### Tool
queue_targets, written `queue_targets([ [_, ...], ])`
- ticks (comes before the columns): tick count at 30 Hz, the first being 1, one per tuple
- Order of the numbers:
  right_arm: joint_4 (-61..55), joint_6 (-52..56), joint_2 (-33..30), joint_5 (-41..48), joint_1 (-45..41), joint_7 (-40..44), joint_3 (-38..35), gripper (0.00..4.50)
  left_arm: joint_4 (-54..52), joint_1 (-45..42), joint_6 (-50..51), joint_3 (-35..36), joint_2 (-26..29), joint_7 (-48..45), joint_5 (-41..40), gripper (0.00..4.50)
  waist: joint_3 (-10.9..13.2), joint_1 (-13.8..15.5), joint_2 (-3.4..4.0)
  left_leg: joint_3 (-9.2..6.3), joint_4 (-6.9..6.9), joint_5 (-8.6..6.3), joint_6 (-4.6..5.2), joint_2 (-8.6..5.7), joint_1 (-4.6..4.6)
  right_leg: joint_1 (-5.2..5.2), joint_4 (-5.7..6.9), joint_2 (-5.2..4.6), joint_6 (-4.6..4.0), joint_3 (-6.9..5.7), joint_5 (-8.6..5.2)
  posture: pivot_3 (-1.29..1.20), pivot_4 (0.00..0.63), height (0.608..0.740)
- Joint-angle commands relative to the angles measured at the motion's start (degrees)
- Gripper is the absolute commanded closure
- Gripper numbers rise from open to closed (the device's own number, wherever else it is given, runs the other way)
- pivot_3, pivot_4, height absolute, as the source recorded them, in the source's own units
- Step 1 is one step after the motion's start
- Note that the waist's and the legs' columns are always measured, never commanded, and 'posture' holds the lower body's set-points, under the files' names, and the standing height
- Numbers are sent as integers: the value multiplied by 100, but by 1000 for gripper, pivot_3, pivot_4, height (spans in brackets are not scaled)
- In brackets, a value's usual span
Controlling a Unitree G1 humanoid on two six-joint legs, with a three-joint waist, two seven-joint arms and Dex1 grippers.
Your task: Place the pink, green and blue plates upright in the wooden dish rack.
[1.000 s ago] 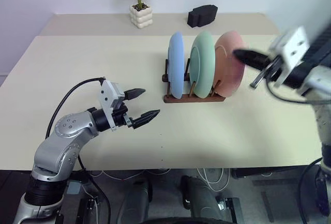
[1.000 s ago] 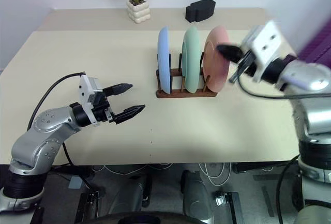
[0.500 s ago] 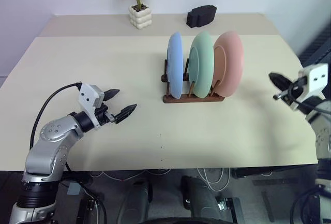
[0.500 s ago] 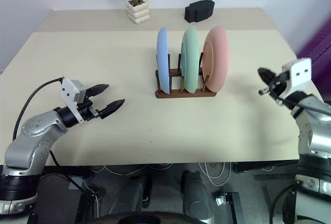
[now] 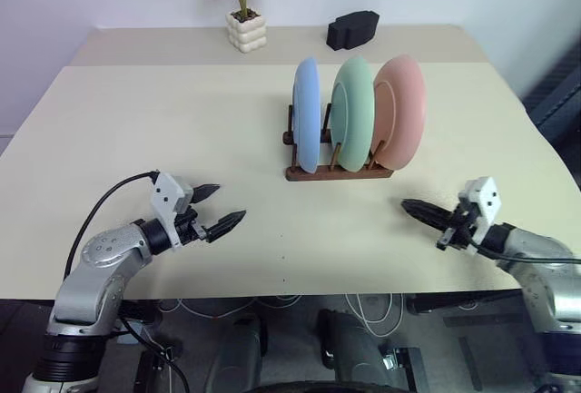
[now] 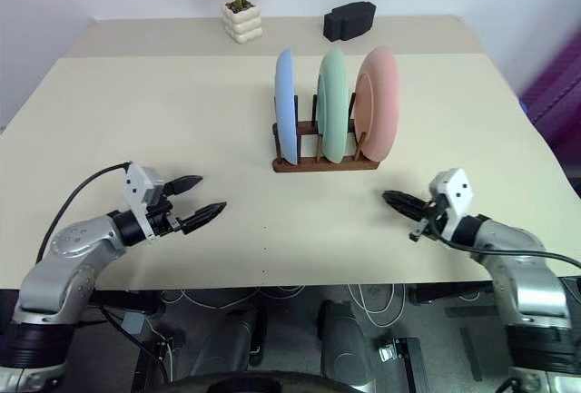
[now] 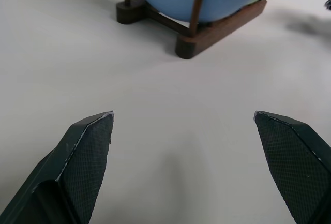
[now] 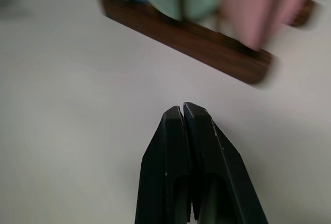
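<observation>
**All three plates upright in the rack, both arms low**

Nearest to you, the left gripper [image 5: 221, 209] has its textured black fingers spread wide and holds nothing. The right gripper [image 5: 410, 206] has its fingers pressed together, also empty. Compared with one second ago, both have come down near the smooth beige table [image 5: 136, 130]; the right one was up beside the pink plate. Farther, the small dark brown wooden dish rack [image 5: 340, 172] carries the round blue plate [image 5: 307, 125], green plate [image 5: 352, 112] and pink plate [image 5: 400, 110], all upright between pegs.
</observation>
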Motion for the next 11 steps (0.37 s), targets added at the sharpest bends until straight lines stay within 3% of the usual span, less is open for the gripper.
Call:
queue_targets([
  [1, -283, 9, 27, 20, -77, -65, 83, 4465, -317, 74, -41, -39, -47, 20, -24, 0, 0, 10, -1, 1, 0, 0, 0, 0, 0, 0, 0, -3, 0, 1, 0, 0, 150, 736],
  [11, -107, 197, 24, 16, -784, -187, 298, 4465, -343, -14, -132, 0, -142, 211, 56, 0, 0, 4, -1, -1, 0, 0, 0, -3, 0, 0, 0, 2, 0, -1, 0, 0, 150, 736],
])
